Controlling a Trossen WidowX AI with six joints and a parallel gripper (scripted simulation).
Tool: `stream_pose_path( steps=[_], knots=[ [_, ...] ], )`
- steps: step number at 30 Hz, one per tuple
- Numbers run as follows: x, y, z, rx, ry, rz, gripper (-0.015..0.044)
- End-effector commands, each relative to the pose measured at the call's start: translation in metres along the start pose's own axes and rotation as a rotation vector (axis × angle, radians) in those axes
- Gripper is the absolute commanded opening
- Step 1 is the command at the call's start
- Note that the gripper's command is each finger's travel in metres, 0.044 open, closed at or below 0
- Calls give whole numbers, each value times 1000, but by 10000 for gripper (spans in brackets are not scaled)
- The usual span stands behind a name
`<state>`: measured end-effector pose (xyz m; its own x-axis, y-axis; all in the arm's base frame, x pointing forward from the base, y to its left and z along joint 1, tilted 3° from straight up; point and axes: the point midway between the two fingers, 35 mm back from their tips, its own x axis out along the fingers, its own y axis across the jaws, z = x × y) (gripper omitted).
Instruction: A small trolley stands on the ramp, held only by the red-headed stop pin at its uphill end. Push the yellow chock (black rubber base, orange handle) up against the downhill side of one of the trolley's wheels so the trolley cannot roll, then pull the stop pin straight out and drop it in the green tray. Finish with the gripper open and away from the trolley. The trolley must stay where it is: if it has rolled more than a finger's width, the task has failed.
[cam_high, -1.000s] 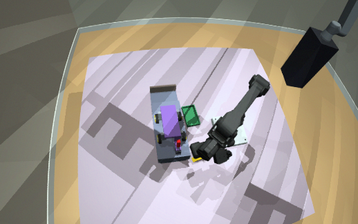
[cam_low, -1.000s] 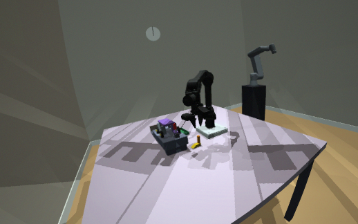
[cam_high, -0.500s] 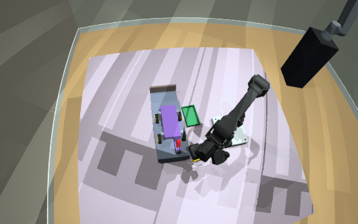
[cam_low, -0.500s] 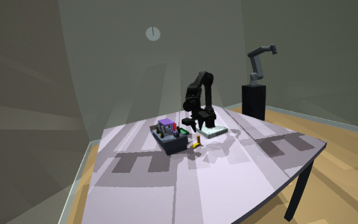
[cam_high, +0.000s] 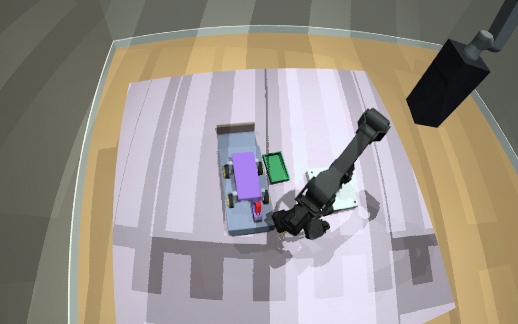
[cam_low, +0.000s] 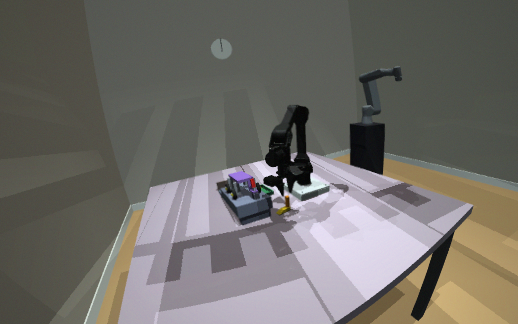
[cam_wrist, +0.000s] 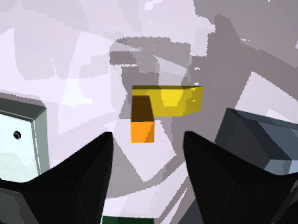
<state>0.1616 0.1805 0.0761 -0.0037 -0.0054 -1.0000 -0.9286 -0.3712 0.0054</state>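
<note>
The purple trolley (cam_high: 246, 175) (cam_low: 240, 176) stands on the grey-blue ramp (cam_high: 243, 142) (cam_low: 255, 211) (cam_wrist: 245, 137). The red-headed stop pin (cam_high: 258, 207) (cam_low: 252, 183) stands upright at the trolley's near end. The yellow chock (cam_low: 283, 211) (cam_wrist: 175, 102) lies on the table beside the ramp's near end, its orange handle upright; in the top view the arm hides most of it. The green tray (cam_high: 276, 167) (cam_low: 267, 190) is beside the ramp. My gripper (cam_low: 286, 192) (cam_wrist: 148, 139) is open and empty, above the chock, with the handle showing between and just beyond its fingertips in the wrist view.
The ramp's near corner is close to one finger's side in the wrist view. The arm's white base plate (cam_high: 346, 197) (cam_low: 312, 190) (cam_wrist: 15, 155) lies on the other side. A low brown end wall (cam_high: 236, 128) stands at the ramp's far end.
</note>
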Motion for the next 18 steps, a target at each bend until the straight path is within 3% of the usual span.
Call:
stream_pose_path(
  steps=[1,18],
  knots=[
    [10,2,-1,-3,8,11,190],
    [26,3,-2,-3,8,11,190]
  ],
)
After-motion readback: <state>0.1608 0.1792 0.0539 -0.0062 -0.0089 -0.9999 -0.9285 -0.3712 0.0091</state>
